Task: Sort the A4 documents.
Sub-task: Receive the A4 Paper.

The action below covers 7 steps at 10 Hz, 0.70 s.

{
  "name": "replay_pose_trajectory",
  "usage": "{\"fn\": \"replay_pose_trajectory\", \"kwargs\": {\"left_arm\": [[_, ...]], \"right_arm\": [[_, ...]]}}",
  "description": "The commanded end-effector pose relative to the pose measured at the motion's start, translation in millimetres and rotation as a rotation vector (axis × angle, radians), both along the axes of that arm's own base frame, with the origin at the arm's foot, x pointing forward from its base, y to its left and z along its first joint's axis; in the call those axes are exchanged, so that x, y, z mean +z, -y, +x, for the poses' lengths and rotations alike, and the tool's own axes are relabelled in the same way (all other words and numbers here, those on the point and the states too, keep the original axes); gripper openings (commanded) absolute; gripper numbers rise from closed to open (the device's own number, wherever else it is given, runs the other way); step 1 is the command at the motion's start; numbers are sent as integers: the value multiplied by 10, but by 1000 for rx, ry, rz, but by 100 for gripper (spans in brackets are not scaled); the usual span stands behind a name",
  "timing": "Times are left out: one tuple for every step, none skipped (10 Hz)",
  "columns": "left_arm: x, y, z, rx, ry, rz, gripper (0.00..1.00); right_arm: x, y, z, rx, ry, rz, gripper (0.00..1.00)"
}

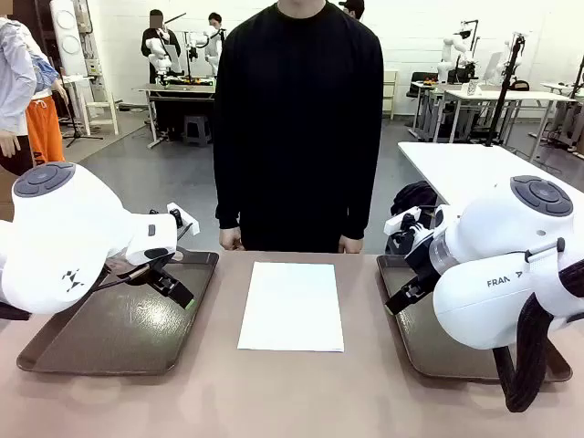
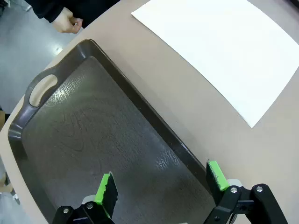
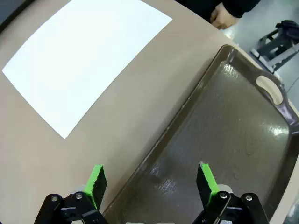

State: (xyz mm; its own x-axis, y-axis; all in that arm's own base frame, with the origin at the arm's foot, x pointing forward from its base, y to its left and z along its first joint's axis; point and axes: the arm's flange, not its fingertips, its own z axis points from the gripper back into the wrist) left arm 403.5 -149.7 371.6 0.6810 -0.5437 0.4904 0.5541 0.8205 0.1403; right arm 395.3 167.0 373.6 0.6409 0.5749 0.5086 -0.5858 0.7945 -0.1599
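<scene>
Caught the left gripper (image 2: 160,179) hanging over the left tray (image 1: 109,342), fingers spread wide, gripping nothing. Spotted a person's hand (image 1: 230,240) curled loosely at the far edge. Found the paper (image 1: 292,306) lying flat mid-table, between the trays, touching neither. Saw the right gripper (image 3: 152,179) poised above the left rim of the right tray (image 1: 429,351), one finger over tray, one over table, likewise released and empty.

Right arm (image 1: 502,274) covers much of the right tray (image 1: 420,339); left arm (image 1: 64,233) hides the far-left corner of the left tray (image 1: 119,333). Paper (image 2: 219,51) runs off the left wrist view's top edge, sheet count unreadable.
</scene>
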Motion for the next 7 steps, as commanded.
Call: {"fn": "replay_pose_trajectory", "kwargs": {"left_arm": [[0, 0, 0, 0, 0, 0, 100], [0, 0, 0, 0, 0, 0, 100], [0, 0, 0, 0, 0, 0, 100], [0, 0, 0, 0, 0, 0, 100], [0, 0, 0, 0, 0, 0, 100], [0, 0, 0, 0, 0, 0, 100], [0, 0, 0, 0, 0, 0, 100]], "right_arm": [[0, 0, 0, 0, 0, 0, 100], [0, 0, 0, 0, 0, 0, 100], [0, 0, 0, 0, 0, 0, 100], [0, 0, 0, 0, 0, 0, 100], [0, 0, 0, 0, 0, 0, 100], [0, 0, 0, 0, 0, 0, 100], [0, 0, 0, 0, 0, 0, 100]]}}
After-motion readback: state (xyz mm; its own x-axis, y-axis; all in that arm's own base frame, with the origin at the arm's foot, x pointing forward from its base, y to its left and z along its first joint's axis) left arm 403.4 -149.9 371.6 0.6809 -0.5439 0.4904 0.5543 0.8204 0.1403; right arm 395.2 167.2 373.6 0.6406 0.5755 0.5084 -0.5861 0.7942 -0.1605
